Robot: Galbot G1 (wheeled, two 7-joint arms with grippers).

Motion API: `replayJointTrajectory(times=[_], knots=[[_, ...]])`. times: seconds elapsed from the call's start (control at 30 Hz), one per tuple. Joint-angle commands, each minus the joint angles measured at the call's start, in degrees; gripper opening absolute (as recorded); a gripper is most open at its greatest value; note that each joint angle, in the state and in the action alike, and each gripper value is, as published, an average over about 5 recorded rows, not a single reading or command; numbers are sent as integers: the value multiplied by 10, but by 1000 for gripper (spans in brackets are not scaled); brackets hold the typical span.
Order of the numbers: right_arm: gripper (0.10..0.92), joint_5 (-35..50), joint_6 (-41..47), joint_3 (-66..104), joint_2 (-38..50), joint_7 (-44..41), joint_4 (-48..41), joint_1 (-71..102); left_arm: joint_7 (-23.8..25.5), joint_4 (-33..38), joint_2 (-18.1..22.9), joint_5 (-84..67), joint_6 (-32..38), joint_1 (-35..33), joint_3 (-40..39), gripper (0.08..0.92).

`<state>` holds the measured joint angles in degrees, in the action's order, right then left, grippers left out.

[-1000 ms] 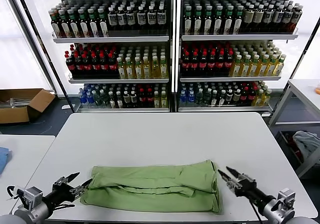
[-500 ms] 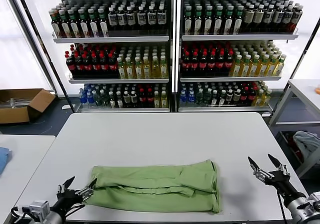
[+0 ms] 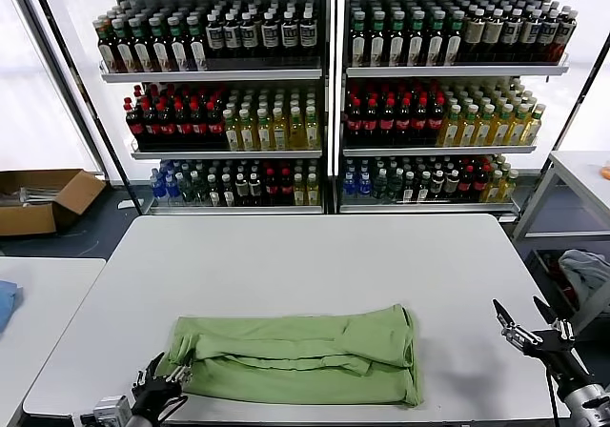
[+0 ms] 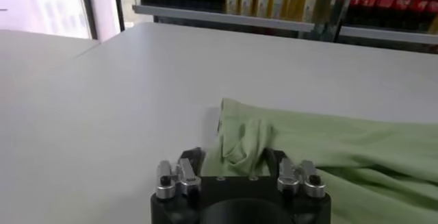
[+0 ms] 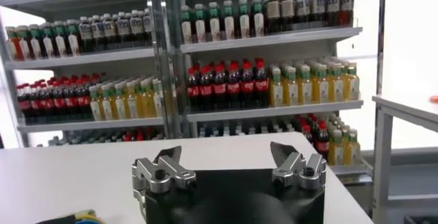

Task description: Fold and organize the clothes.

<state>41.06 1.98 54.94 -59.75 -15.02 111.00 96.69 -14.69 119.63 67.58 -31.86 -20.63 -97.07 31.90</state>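
1. Your right arm has pulled back from the shirt (image 3: 295,355), which lies folded into a long band on the near half of the tabletop (image 3: 315,255).
2. Your left gripper (image 3: 164,381) has slid to the shirt's near-left corner; in the left wrist view its fingers (image 4: 186,165) stand on either side of bunched cloth, but you cannot tell whether they pinch it.
3. Your right gripper (image 3: 532,326) has swung out to the right tabletop edge, well apart from the shirt, fingers spread and empty.
4. You may judge the lengthwise fold done and a crosswise fold next.
5. Collar, buttons and logo are hidden inside the folds.
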Motion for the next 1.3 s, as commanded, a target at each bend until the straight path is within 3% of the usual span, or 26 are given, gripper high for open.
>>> replayJointTrajectory(times=[0.03,0.23,0.37,0.5,0.63,0.83,0.93,1.03,1.17,1.3], knots=[[823,-1,-7,6,-6,-1,-4,1,-24,-14,37,40,12,9,-38,524],[823,1,-5,2,-6,0,-3,0,-16,-18,37,53,39,15,-22,351],[823,1,-5,-1,-5,0,0,1,5,-26,11,25,45,23,70,238],[823,2,-6,-5,-3,-1,3,2,48,-59,-64,-43,41,21,225,134],[823,3,-6,-13,-2,-1,3,-3,102,-112,-154,-78,41,3,359,104],[823,3,-3,-24,-1,0,10,-11,142,-164,-257,-86,44,-12,453,99],[823,2,-2,-25,-2,1,16,-12,142,-128,-269,-98,32,-12,448,100],[823,2,-2,-22,-4,0,22,-7,134,-61,-250,-105,18,-2,406,101],[823,2,-4,-13,-7,-1,28,6,115,28,-197,-80,9,27,288,101],[823,1,-9,-5,-11,-3,23,16,106,55,-154,-13,16,55,150,102]])
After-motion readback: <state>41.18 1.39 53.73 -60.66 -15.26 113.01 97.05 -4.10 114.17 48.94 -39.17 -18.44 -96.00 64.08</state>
